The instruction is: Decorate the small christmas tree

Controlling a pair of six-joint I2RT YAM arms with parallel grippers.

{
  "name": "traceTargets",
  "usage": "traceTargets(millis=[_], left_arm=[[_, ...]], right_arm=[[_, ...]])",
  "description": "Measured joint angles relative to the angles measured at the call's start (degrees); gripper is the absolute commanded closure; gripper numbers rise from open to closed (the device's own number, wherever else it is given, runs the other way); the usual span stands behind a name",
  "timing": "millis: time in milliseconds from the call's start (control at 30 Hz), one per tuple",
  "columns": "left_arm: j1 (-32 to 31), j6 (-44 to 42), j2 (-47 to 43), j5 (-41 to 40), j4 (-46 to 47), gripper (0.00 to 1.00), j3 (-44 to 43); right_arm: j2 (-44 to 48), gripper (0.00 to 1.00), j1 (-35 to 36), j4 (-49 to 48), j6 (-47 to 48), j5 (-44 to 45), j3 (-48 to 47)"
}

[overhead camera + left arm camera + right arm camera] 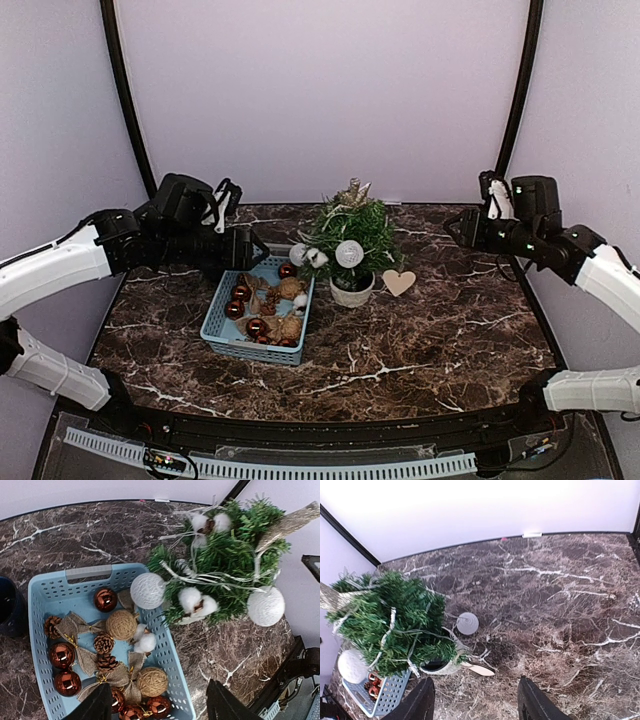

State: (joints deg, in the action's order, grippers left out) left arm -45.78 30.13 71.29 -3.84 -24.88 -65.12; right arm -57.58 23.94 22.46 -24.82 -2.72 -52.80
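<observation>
Work surface: 1 dark brown marble-pattern table (420, 350) (white veining throughout). Rear boundary: plain pale lilac wall (320, 90). 2 black curved posts (125, 110) rise at the table's rear corners. Lighting: even, diffuse.

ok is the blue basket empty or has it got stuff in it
Not empty. The blue basket holds shiny copper baubles, twine balls, pine cones and burlap bows, seen in the left wrist view.

Tree (395, 625) tip beyond frame edge
</observation>
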Motion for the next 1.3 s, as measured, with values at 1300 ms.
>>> traceTargets(millis=[1300], left_arm=[[12.31,-3.87,26.18,2.25,11.23,0.65,4.04]], right_arm=[[2.67,0.42,0.0,-2.54,-5.9,-0.52,6.27]])
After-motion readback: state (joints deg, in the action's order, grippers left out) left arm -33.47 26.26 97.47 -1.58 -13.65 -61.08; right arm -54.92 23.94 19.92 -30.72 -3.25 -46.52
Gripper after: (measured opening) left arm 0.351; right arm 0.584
